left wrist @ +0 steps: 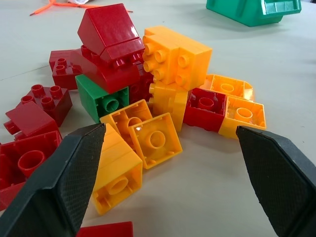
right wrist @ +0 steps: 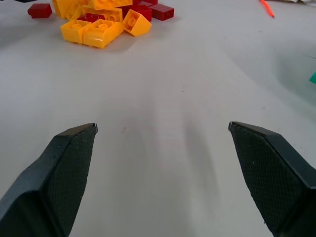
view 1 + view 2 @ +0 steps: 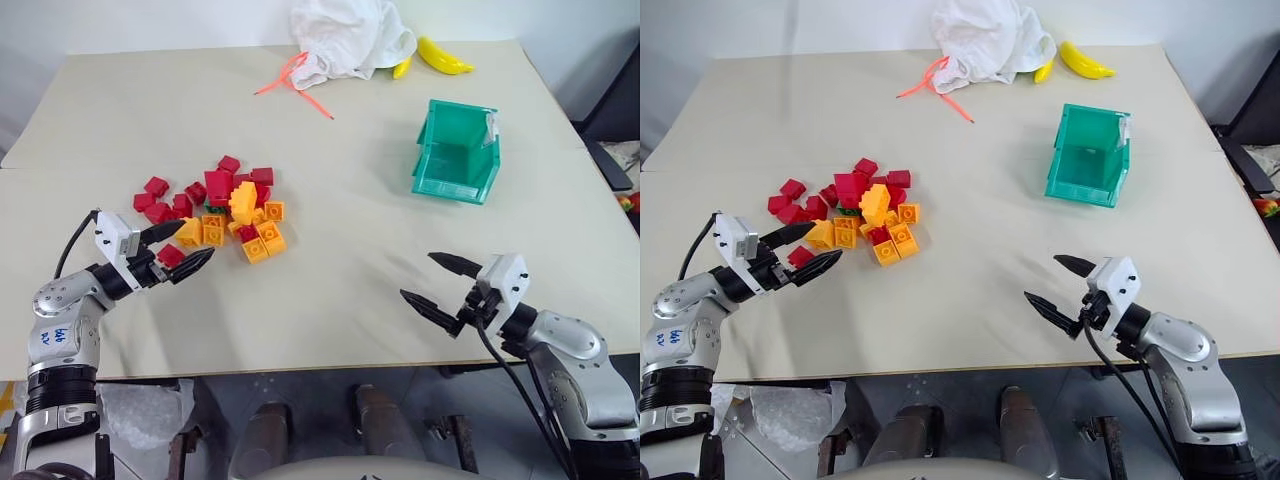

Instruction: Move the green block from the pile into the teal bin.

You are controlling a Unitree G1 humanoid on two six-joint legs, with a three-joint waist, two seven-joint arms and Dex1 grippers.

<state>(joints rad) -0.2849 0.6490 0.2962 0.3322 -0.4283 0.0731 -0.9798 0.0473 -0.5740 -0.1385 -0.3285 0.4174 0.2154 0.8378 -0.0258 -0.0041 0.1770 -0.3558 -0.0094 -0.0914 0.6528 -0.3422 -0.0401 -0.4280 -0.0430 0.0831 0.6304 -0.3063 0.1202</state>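
The green block (image 1: 101, 101) lies low in the pile (image 3: 225, 205) of red and orange-yellow bricks at the table's left, half covered by a red brick; only a sliver of the green block (image 3: 213, 209) shows from above. My left gripper (image 3: 196, 240) stands open at the pile's near left edge, pointing into it, with an orange-yellow brick and a red one right at its fingers. The teal bin (image 3: 458, 152) sits far right, its inside showing nothing. My right gripper (image 3: 418, 276) is open over bare table near the front right, holding nothing.
A white cloth (image 3: 350, 40), a yellow banana (image 3: 445, 57) and an orange-red string (image 3: 295, 85) lie at the back of the table. Bare tabletop stretches between pile and bin. The table's front edge (image 3: 330, 365) runs just behind both grippers.
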